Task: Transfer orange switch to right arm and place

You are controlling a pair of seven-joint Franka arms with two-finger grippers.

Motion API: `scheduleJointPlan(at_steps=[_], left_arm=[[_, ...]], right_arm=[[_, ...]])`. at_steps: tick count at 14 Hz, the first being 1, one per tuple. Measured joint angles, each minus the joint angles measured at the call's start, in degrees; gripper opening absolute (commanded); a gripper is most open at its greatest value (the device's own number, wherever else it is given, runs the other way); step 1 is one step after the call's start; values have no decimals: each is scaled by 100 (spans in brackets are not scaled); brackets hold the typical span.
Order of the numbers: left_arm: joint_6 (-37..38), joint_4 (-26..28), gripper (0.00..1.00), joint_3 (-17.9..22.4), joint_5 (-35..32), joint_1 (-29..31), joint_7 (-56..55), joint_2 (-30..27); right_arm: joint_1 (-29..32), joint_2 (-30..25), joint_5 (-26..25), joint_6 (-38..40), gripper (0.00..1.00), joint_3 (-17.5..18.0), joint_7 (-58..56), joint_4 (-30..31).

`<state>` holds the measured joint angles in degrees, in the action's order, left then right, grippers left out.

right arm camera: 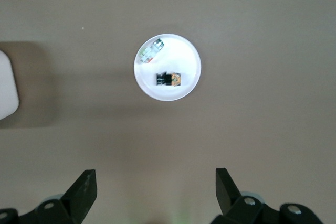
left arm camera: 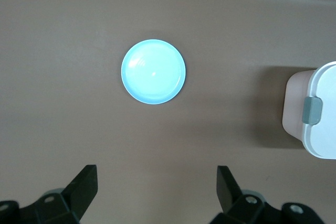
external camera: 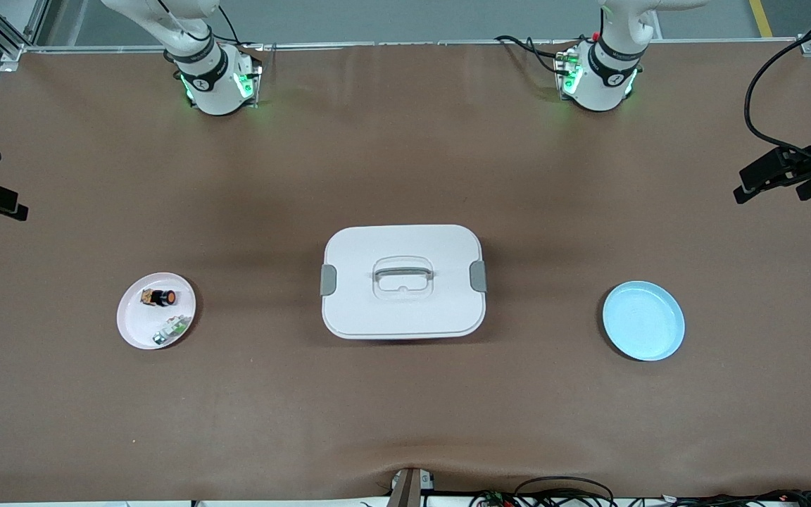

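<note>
1. Broad brown paper-covered counter [external camera: 405, 415], carrying everything; edges run out of the front view at both ends.
2. White rectangular lidded plastic box with grey side clips and a recessed handle [external camera: 403, 282], dead centre between the two plates, probably as a divider that makes a hand-over necessary; contents hidden under the shut lid.
3. Two white jointed arms, only the bases visible along the top of the front view; upper links cut off, both seemingly parked high and waiting.
4. Left gripper [left arm camera: 156, 182], over bare counter near the plain round light-blue plate [external camera: 643, 320], jaws wide apart and holding nothing; fingertips only partly in frame.
5. Right gripper [right arm camera: 156, 182], over counter near the round pale-pink plate [external camera: 136, 328], jaws likewise spread and empty.
6. Small green-white-silver part [external camera: 171, 331] on the pink plate, nearer the front camera than the switch; detail too fine to read.
7. Tiny black-bodied orange switch [external camera: 159, 298], lying on its side on the pink plate at the right arm's end, untouched; brassy terminals barely discernible.
</note>
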<state>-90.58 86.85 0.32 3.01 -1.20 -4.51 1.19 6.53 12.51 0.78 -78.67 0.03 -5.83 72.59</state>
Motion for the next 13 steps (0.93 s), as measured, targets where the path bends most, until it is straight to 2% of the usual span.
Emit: scheduleJointPlan(at_steps=[13], left_arm=[[60, 3, 100, 0, 0, 2, 7, 3]], right_arm=[[2, -298, 92, 232, 100, -42, 155, -30]])
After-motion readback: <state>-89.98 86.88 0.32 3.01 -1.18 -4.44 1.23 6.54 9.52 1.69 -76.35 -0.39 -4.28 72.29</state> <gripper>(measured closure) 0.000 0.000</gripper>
